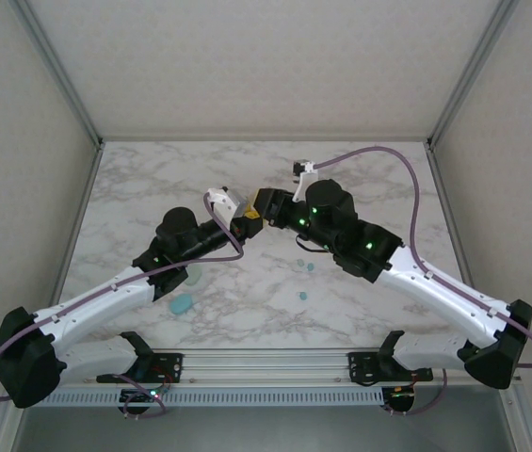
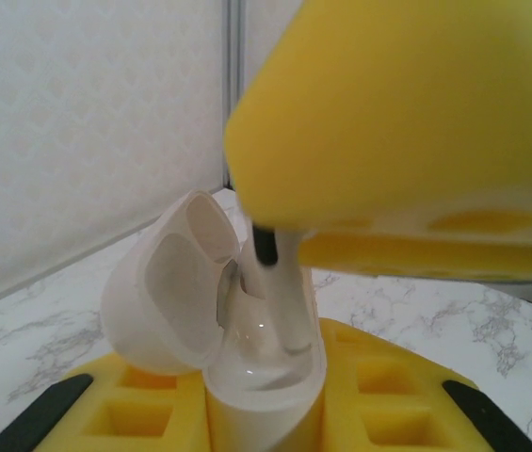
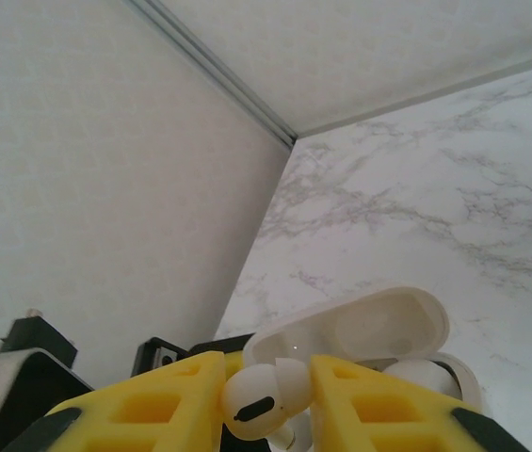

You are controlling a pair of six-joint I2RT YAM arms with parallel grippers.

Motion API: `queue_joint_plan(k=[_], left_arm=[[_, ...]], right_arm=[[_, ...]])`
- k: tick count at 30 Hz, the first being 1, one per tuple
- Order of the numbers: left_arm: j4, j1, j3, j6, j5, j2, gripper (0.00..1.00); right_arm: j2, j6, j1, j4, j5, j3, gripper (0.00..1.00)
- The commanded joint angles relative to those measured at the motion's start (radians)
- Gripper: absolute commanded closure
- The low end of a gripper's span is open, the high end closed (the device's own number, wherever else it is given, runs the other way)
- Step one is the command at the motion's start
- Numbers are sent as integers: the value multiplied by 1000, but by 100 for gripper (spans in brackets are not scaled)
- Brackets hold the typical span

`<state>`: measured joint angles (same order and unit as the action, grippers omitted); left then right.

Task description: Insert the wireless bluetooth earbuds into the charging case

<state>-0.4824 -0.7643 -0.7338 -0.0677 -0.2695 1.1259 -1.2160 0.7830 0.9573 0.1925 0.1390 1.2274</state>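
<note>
**A:** Top view first. Where does everything sit?

**B:** The left gripper [image 1: 239, 223] and right gripper [image 1: 254, 215] meet tip to tip over the middle of the table [image 1: 360, 188]. They are too small there to read the jaws. A few teal buds [image 1: 305, 266] lie loose near the right arm and a teal case [image 1: 182, 304] lies by the left arm, both well apart from the work.

**A:** And the left wrist?

**B:** Its fingers [image 2: 378, 386] are clamped tight round the base of the case [image 2: 266, 377], which stands upright with its lid [image 2: 167, 282] swung open to the left. The bud [image 2: 282, 301] hangs from above with its stem inside the mouth of the case. The stem looks tilted to me. If it isn't lined up with its well, a push could jam it or lever the case askew in the grip.

**A:** Right wrist?

**B:** Those fingers [image 3: 369, 405] stand barely apart, pinched on the bud's rounded head, with the open case just behind. It's a slippery hold on so small a thing, and side pressure could twist the bud or squirt it out. If it is let go before it seats, it may tip out onto the table. A finger could also nudge the lid shut.
</note>
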Motion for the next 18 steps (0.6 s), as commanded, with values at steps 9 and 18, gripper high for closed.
queue_joint_plan(k=[9, 18], left_arm=[[-69, -10, -18, 22, 29, -11, 90], [-83, -10, -9, 26, 41, -23, 90]], right_arm=[[-39, -51, 27, 58, 20, 65, 70], [-24, -52, 28, 92, 53, 46, 70]])
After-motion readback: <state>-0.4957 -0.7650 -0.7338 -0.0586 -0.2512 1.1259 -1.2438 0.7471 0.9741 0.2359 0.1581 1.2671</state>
